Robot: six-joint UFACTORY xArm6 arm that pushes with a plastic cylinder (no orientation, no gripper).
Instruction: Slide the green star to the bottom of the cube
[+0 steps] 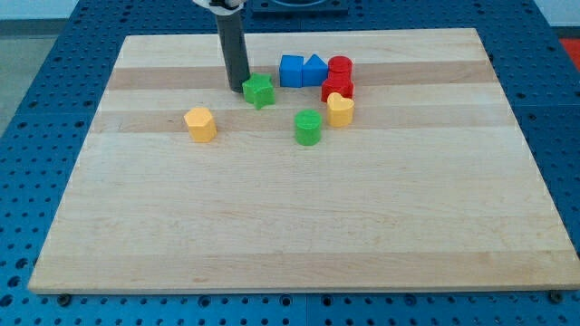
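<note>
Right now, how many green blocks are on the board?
2. The green star sits just right of my tip, left of and below the blue cube. The green cylinder stands lower, left of the yellow heart. None seems hidden.
</note>
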